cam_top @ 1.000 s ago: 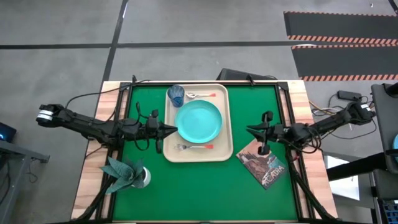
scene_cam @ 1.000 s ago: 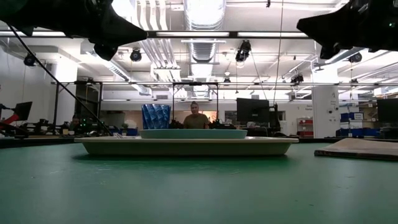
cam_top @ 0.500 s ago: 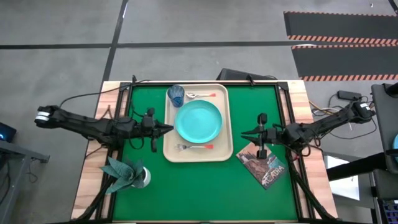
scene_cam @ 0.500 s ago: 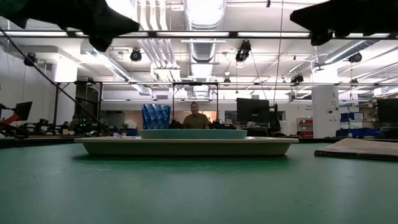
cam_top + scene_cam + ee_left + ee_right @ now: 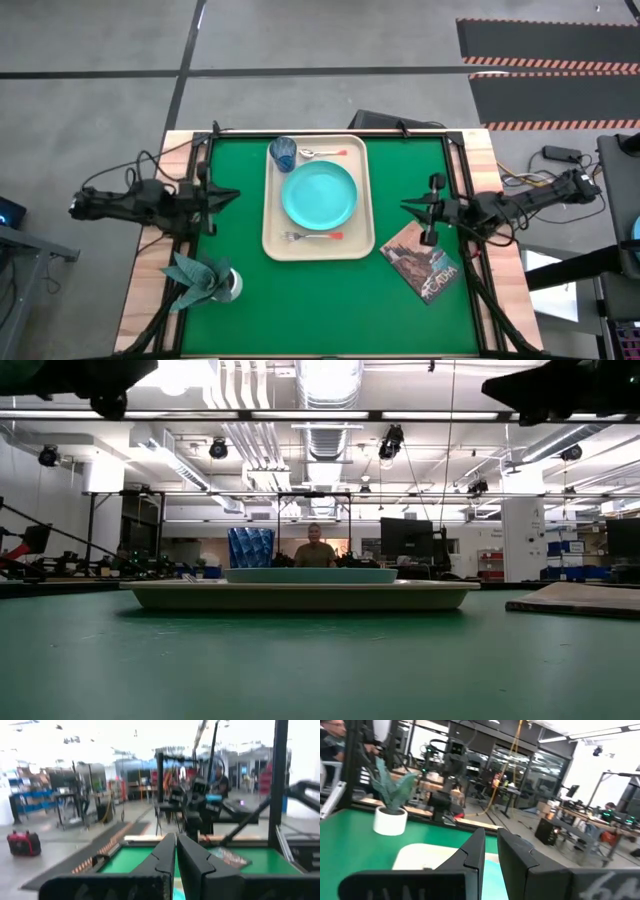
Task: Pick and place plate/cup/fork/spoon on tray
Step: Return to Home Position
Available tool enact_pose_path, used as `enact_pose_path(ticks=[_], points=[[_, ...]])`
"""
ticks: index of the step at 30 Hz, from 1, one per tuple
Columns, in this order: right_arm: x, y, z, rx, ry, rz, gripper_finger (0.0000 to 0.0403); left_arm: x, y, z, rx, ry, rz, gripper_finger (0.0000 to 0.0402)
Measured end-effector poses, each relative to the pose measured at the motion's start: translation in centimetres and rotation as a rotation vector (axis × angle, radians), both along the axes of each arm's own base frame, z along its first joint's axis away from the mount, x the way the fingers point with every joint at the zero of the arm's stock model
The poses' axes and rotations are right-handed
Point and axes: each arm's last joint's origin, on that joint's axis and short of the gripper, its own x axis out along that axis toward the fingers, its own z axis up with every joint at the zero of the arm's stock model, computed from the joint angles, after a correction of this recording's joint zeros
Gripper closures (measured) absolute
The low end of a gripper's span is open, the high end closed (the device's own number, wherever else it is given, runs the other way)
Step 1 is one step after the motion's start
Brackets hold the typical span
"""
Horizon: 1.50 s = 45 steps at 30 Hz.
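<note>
lettering on the book (image 5: 423, 262) seems to read "ACADIA"; left claw (image 5: 234, 194) shut, right claw (image 5: 405, 207) nearly shut, both empty.

Open green mat (image 5: 235, 290) flanks tray (image 5: 272, 245); book (image 5: 422, 264) right.

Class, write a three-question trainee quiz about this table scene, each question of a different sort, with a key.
1. True or false: the plate lies on the tray.
2. Which lies between the plate and the tray's near rim? A) the fork B) the spoon C) the cup
3. Fill in: the right gripper hovers near the ____.

Key: 1 true; 2 A; 3 book.
</note>
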Motion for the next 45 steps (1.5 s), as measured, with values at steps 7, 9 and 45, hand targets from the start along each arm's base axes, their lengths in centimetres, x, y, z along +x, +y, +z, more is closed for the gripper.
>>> enact_pose_path(ticks=[7, 9, 45], points=[[-1.4, -1.2, 0.2, 0.003, -0.009, -0.074, 0.036, -1.5, 0.2, -2.3, 0.006, -0.073, 0.002, 0.0398], [-1.7, -1.4, 0.0, 0.005, 0.003, -0.086, 0.036, -1.7, 0.2, -2.8, 0.004, -0.087, 0.002, 0.0398], [-2.8, -1.7, -5.5, 0.238, 0.052, -0.067, 0.036, 0.0, 0.0, -7.8, -0.022, -0.011, 0.004, 0.0398]])
